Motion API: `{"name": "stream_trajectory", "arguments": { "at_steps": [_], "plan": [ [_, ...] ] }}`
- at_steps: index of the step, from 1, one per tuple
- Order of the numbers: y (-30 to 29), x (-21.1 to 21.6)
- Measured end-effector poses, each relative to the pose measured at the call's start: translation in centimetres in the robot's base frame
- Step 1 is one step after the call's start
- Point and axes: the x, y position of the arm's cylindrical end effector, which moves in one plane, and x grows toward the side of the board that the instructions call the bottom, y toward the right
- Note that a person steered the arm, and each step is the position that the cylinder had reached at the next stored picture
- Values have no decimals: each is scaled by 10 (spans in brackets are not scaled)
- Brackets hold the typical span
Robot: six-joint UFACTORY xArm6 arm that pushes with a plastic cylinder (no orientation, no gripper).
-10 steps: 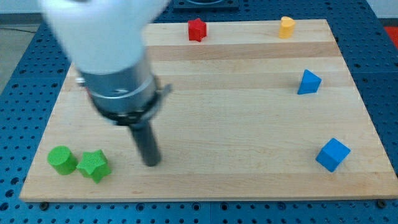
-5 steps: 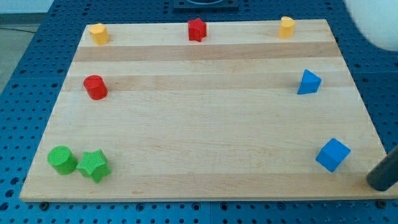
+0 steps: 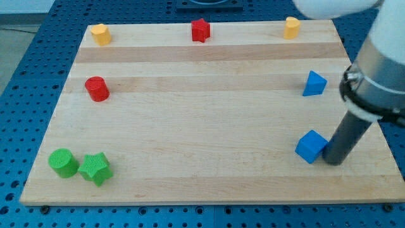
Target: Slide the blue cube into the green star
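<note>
The blue cube [image 3: 311,146] sits on the wooden board [image 3: 209,120] near the view's lower right. My tip [image 3: 333,161] is right against the cube's right side, touching it. The green star [image 3: 95,168] lies far off at the view's lower left, next to a green cylinder [image 3: 62,163].
A blue triangular block [image 3: 314,83] is above the cube at the view's right. A red cylinder [image 3: 97,88] is at the left. A yellow block [image 3: 100,33], a red block [image 3: 200,30] and another yellow block [image 3: 292,28] line the top edge.
My tip swung from the board's left to beyond the lower right edge, then came back in against the blue cube. The cube has slid left by about 45 pixels.
</note>
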Motion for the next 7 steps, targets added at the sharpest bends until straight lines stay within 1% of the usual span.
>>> {"name": "stream_trajectory", "arguments": {
  "at_steps": [1,2,3,4,5,7],
  "plan": [
    [-4,-21],
    [-62,-7],
    [-77,14],
    [-67,26],
    [-76,34],
    [-118,16]
  ]
}}
